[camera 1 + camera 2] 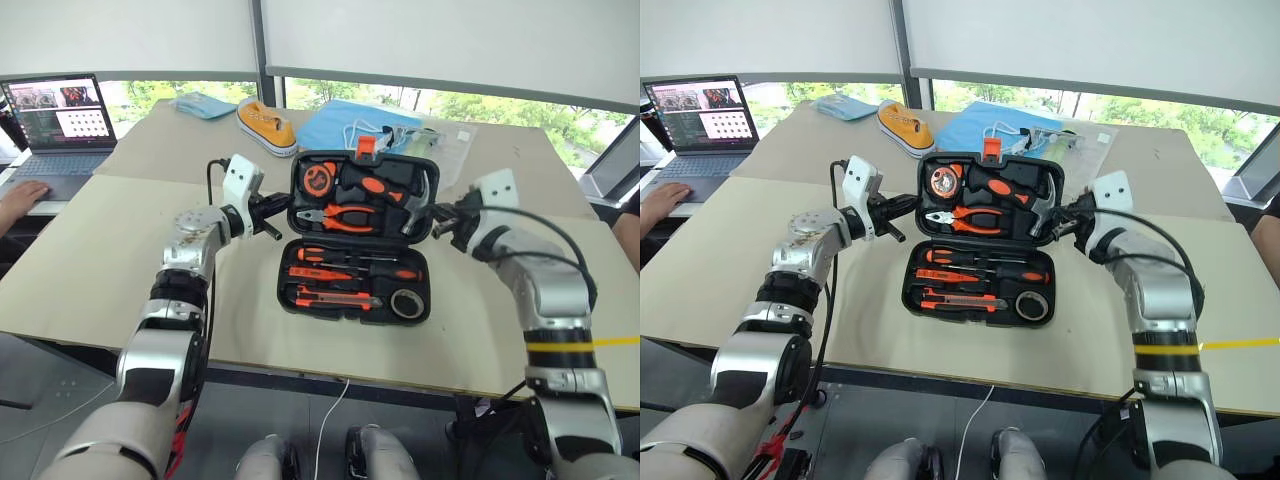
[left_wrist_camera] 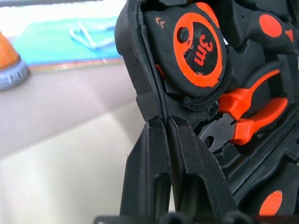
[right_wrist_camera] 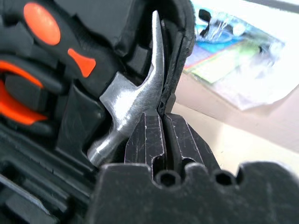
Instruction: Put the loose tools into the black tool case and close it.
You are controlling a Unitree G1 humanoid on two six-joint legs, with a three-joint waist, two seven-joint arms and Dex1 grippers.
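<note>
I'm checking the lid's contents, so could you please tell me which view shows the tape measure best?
The left wrist view: the tape measure sits close, its printed face readable. Both eye views show it small in the black tool case lid.

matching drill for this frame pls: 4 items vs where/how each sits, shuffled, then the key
Items:
1. tape measure
2. tape roll
3. left hand
4. yellow shoe

Places or states:
A. on the table behind the case, toward the robot's left
B. shut on the lid's left edge
C. front half of the black tool case, right corner
D. raised lid, upper left recess

Pairs: 1-D, 2-C, 3-B, 4-A
</note>
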